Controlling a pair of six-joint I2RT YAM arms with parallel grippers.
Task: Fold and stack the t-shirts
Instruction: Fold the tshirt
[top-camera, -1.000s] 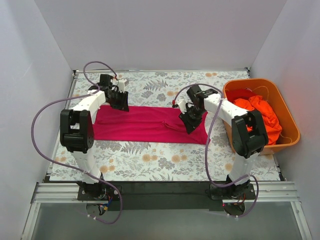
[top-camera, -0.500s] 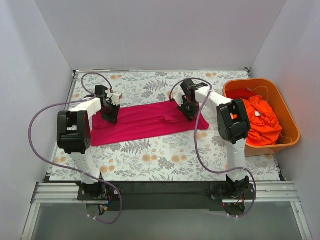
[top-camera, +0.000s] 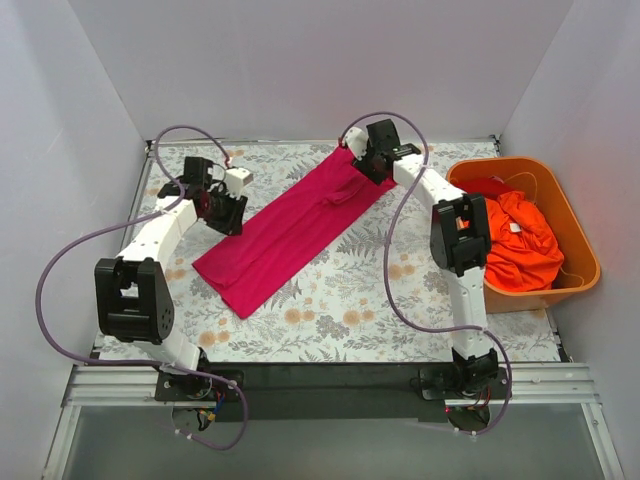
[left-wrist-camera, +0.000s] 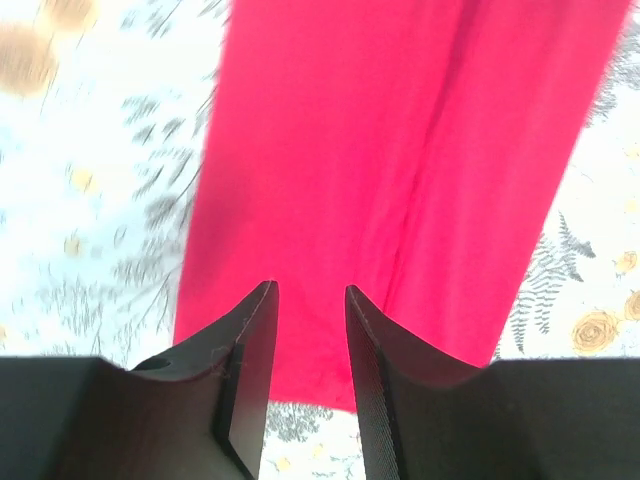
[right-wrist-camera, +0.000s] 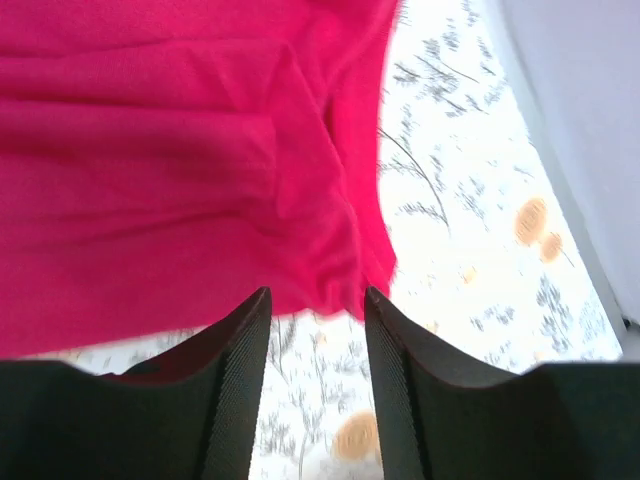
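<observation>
Two pincers, both parted, neither with cloth between its fingers. Your left pincer (left-wrist-camera: 310, 288) shows a narrow gap and sits over one end of the magenta t-shirt (top-camera: 290, 225). The short edge lies just under and behind its fingertips, and the rest runs away ahead of it. The shirt is a long folded strip lying slantwise on the worktop (top-camera: 350, 300), reaching from that pincer across to the other. Your right pincer (right-wrist-camera: 317, 292) is spread wider. The rumpled end of the strip is just ahead of its fingertips, apparently not touching. Well to its right, orange t-shirts (top-camera: 520, 240) are heaped in the orange tub (top-camera: 497, 162).

The step looks like squaring the strip before the end-to-end fold. Come down on the end corners, not mid-edge. Catch every layer, or the lengthwise fold will probably open. Smooth the bunched end by your right pincer first. Lift both ends evenly and keep the strip lightly taut.
</observation>
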